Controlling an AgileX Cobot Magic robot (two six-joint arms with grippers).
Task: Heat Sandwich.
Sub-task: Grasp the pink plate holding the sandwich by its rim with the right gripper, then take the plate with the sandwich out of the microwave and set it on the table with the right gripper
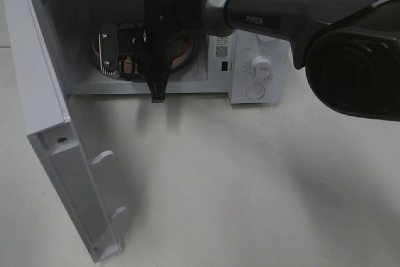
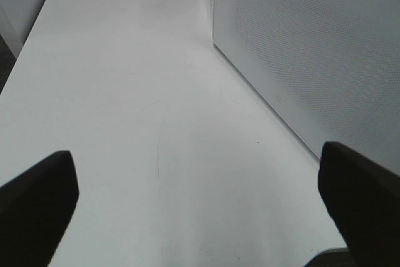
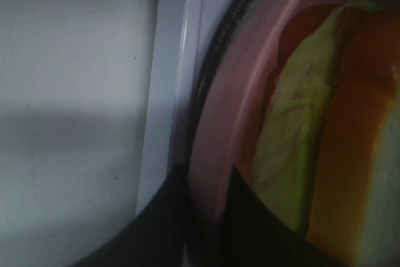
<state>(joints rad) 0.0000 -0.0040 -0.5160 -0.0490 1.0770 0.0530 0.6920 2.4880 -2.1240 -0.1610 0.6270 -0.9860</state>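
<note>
The sandwich (image 3: 337, 154) lies on a round pink plate (image 3: 250, 92), its pale green filling showing beside the bread. My right gripper (image 3: 206, 217) has a dark finger on either side of the plate's rim and is shut on it. In the exterior high view the right arm reaches across into the open microwave (image 1: 250, 42), with the gripper (image 1: 155, 82) at the cavity's front edge over the plate (image 1: 187, 51); the arm hides the sandwich there. My left gripper (image 2: 200, 198) is open over bare table, holding nothing.
The microwave door (image 1: 56, 136) stands swung wide open at the left, reaching toward the table's front. A perforated white panel (image 2: 312, 48) stands close beside the left gripper. The microwave's control knobs (image 1: 261, 67) are right of the cavity.
</note>
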